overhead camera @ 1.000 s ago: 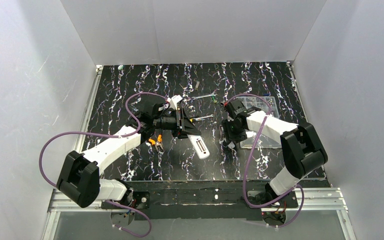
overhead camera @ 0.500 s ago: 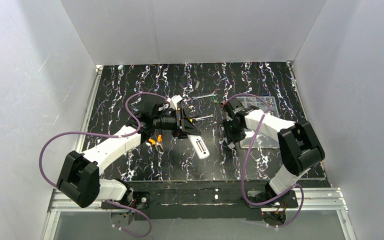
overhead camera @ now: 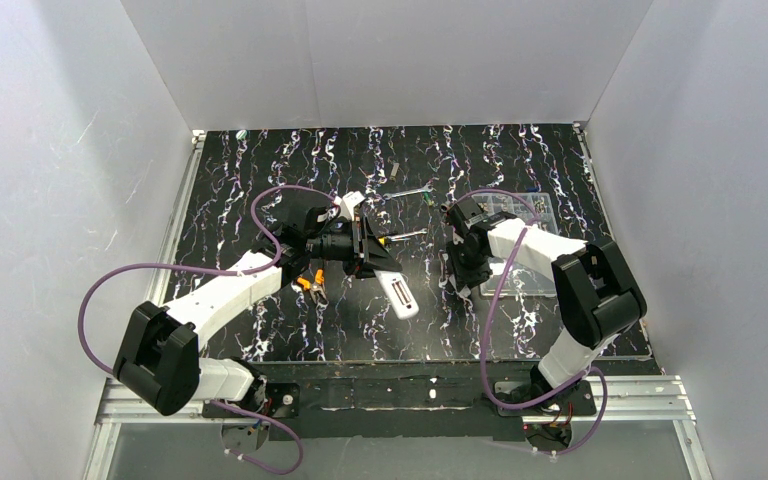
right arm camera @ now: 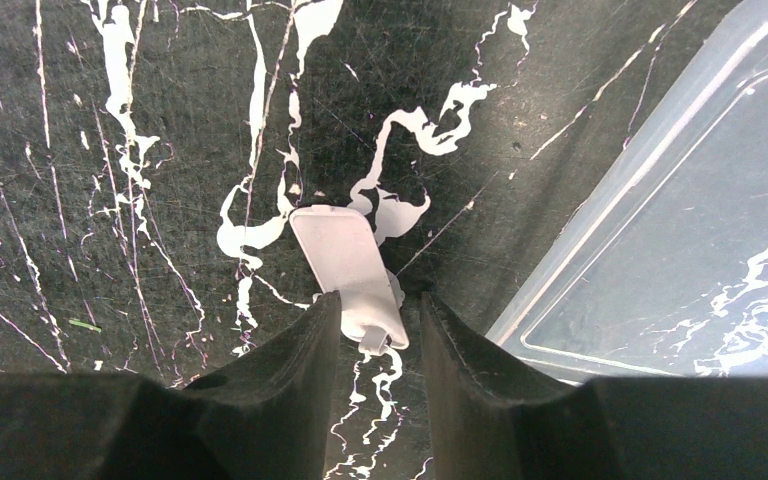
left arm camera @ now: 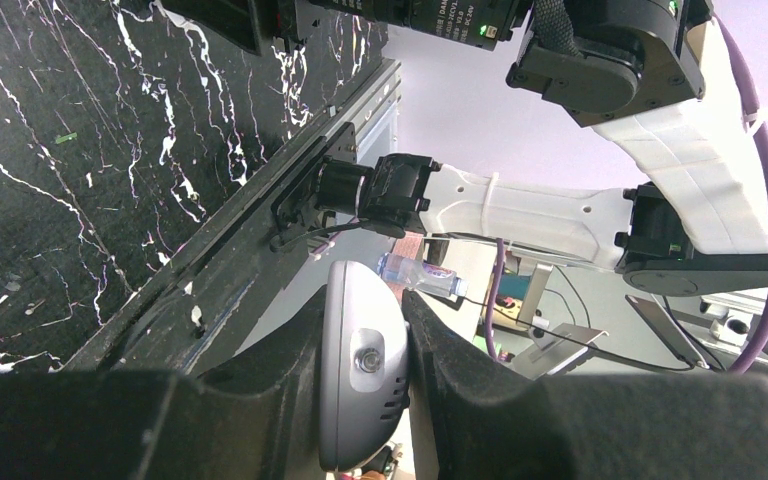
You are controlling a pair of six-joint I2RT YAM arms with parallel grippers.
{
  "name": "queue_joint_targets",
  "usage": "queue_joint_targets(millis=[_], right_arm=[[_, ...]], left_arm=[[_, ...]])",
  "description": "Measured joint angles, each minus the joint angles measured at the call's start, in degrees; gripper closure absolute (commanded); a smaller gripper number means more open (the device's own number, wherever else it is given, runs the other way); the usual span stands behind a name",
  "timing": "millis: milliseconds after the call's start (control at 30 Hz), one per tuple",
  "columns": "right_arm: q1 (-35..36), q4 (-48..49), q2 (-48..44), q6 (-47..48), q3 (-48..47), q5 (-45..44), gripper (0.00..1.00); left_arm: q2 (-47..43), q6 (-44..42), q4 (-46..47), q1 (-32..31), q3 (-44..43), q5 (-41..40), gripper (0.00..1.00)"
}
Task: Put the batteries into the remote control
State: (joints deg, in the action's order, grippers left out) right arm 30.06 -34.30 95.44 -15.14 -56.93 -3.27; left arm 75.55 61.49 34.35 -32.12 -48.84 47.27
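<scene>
The white remote control (overhead camera: 398, 291) hangs tilted above the table, clamped at one end by my left gripper (overhead camera: 374, 262). In the left wrist view its rounded end (left arm camera: 360, 390) fills the gap between the fingers of the left gripper (left arm camera: 362, 312). My right gripper (overhead camera: 459, 281) is down at the table. In the right wrist view the right gripper (right arm camera: 372, 345) straddles the near end of the small white cover piece (right arm camera: 340, 255), which lies flat with a small gap on one side. A tiny green item (overhead camera: 427, 200) lies at the back; I cannot tell if it is a battery.
A clear plastic compartment box (overhead camera: 532, 222) sits just right of my right gripper, its corner in the right wrist view (right arm camera: 680, 220). An orange-handled tool (overhead camera: 310, 285) lies under my left arm. A thin metal shaft (overhead camera: 408, 235) lies between the arms.
My right arm has shifted slightly to the left near the box. My left arm and the remote have not moved.
</scene>
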Motion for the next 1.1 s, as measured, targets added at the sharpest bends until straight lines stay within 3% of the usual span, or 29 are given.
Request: queue_joint_targets(millis=[567, 833, 1100], right_arm=[[0.31, -1.88, -2.36, 0.39, -0.87, 3.08, 0.97], [2.1, -5.27, -3.82, 0.28, -6.38, -0.04, 0.99], [8.33, -11.47, 1.44, -1.68, -12.87, -10.08, 0.99]], left_arm=[[0.0, 0.02, -0.02, 0.0, 0.0, -0.11, 1.0], [-0.15, -0.55, -1.27, 0.0, 0.0, -0.11, 1.0], [-2.1, -2.8, -6.16, 0.0, -2.14, -0.15, 1.0]])
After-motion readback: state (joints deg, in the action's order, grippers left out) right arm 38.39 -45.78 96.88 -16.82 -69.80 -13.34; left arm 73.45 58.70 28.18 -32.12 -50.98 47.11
